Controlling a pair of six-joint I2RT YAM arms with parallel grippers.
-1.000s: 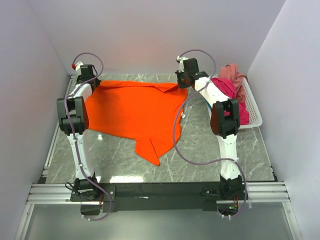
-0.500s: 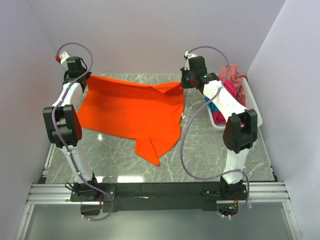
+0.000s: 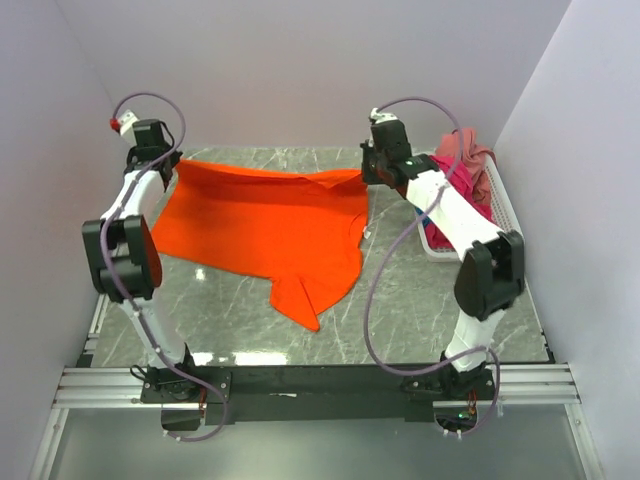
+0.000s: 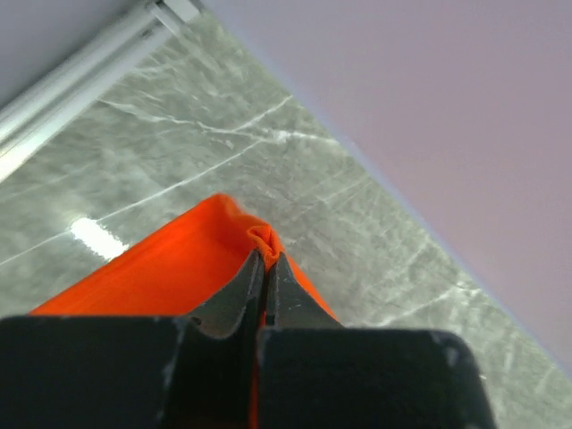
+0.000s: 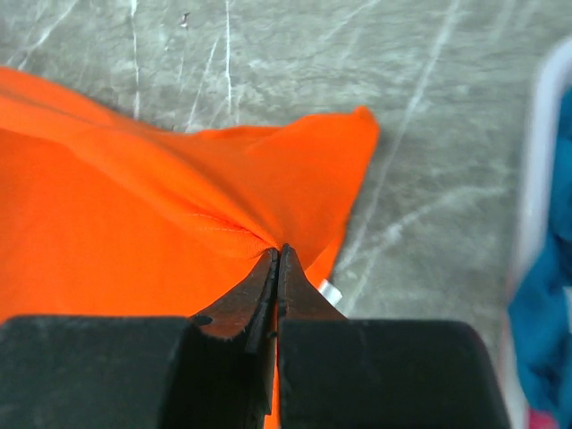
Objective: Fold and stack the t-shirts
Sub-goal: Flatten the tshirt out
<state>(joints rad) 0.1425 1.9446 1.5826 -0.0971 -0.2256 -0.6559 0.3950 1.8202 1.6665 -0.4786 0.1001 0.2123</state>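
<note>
A bright orange t-shirt (image 3: 260, 220) hangs stretched between both arms at the back of the table, its lower part trailing on the marble down to a sleeve (image 3: 298, 300). My left gripper (image 3: 172, 165) (image 4: 264, 254) is shut on the shirt's far left corner (image 4: 241, 223). My right gripper (image 3: 366, 172) (image 5: 279, 252) is shut on the shirt's far right edge (image 5: 295, 170). More t-shirts lie heaped in the basket: a dusty rose one (image 3: 465, 148), a magenta one (image 3: 455, 172) and a teal blue one (image 5: 543, 357).
A white slatted basket (image 3: 502, 210) stands at the right edge of the table, against the right wall. The back wall rises close behind both grippers. A metal rail (image 4: 80, 85) runs along the table's left side.
Both grippers have lifted the shirt's far edge off the table and pulled it taut. The left arm swung outward to the left, the right arm straightened out to the right.
</note>
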